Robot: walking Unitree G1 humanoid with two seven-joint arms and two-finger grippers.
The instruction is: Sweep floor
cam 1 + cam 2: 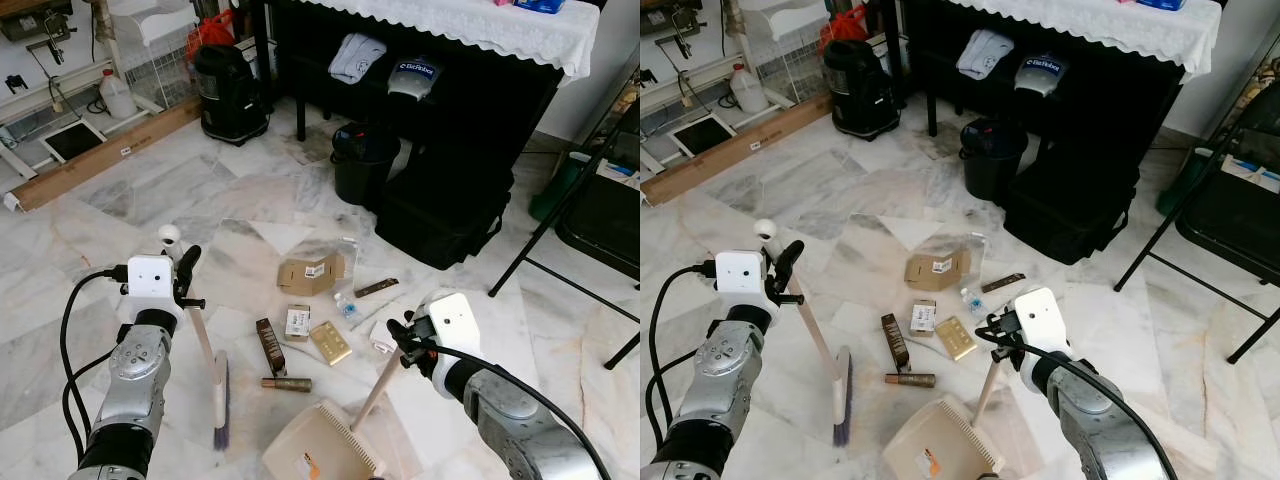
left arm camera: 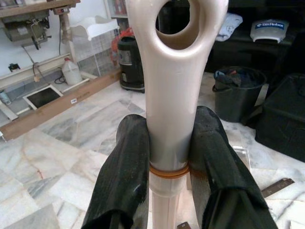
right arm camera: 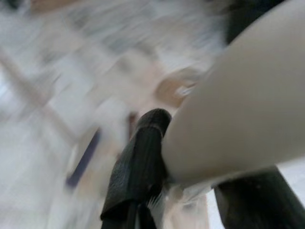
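My left gripper (image 1: 186,272) is shut on the cream handle of a broom (image 1: 207,345). The handle slants down to the brush head (image 1: 221,405), which rests on the marble floor; in the left wrist view both fingers (image 2: 125,167) clamp the handle below its hanging hole. My right gripper (image 1: 402,336) is shut on the handle of a beige dustpan (image 1: 318,452) that sits on the floor at the front. Between broom and dustpan lies litter: a cardboard box (image 1: 311,273), a small white box (image 1: 297,322), a gold box (image 1: 330,342), a brown bar (image 1: 269,345) and a tube (image 1: 287,384).
A black bin (image 1: 362,160) and a black case (image 1: 445,212) stand under a dark table with a white lace cloth (image 1: 470,25). Folding chair legs (image 1: 560,220) cross the right side. A black canister (image 1: 230,95) and a wooden plank (image 1: 100,160) lie at the back left.
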